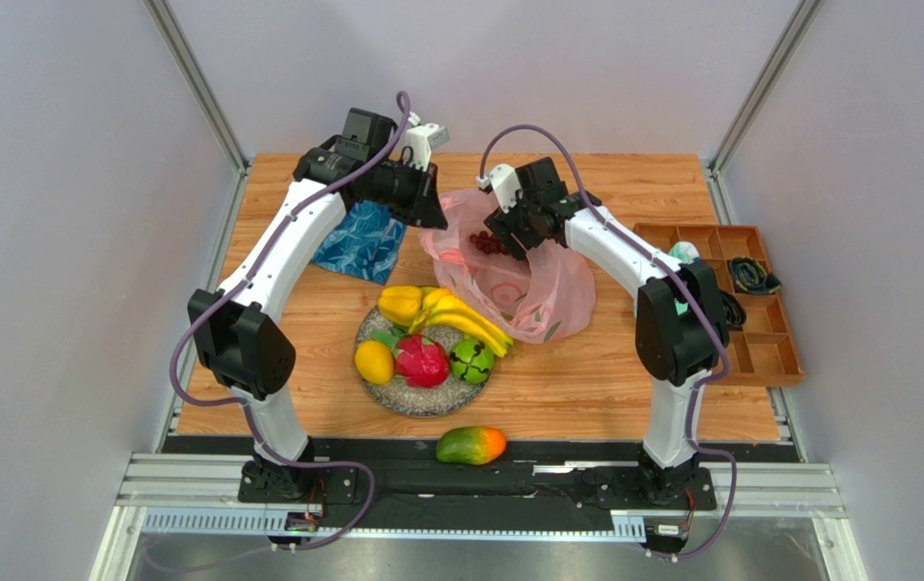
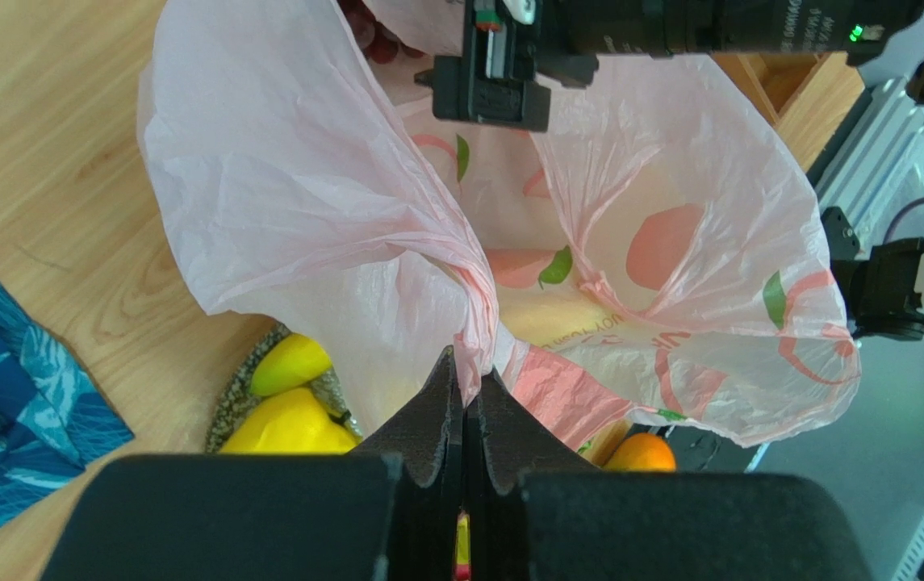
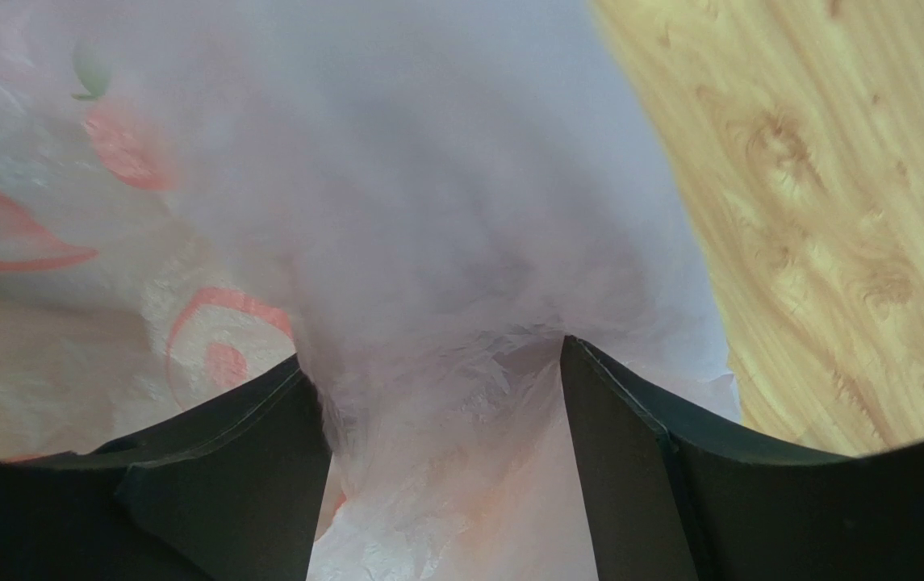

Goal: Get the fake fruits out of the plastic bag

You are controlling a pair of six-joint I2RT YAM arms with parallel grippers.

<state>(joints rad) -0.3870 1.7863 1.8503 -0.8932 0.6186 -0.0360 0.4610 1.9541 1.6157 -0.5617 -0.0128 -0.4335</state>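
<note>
The pink plastic bag (image 1: 539, 291) lies behind the plate with its mouth lifted. My left gripper (image 1: 439, 216) is shut on a fold of the bag's rim (image 2: 469, 363) and holds it up. My right gripper (image 1: 500, 237) is at the bag's mouth, its jaws open with bag film between them (image 3: 433, 354). Red grapes (image 1: 484, 243) show at the bag's mouth by its tip, and also in the left wrist view (image 2: 372, 27). Bananas (image 1: 469, 320), a lemon (image 1: 373, 361), a red dragon fruit (image 1: 422, 361) and a green melon (image 1: 471, 360) lie on the speckled plate (image 1: 412, 400). A mango (image 1: 470, 446) lies at the near edge.
A blue leaf-patterned cloth (image 1: 357, 240) lies left of the bag. A wooden compartment tray (image 1: 758, 345) with small items stands at the right edge. The enclosure walls stand close on the left, right and back.
</note>
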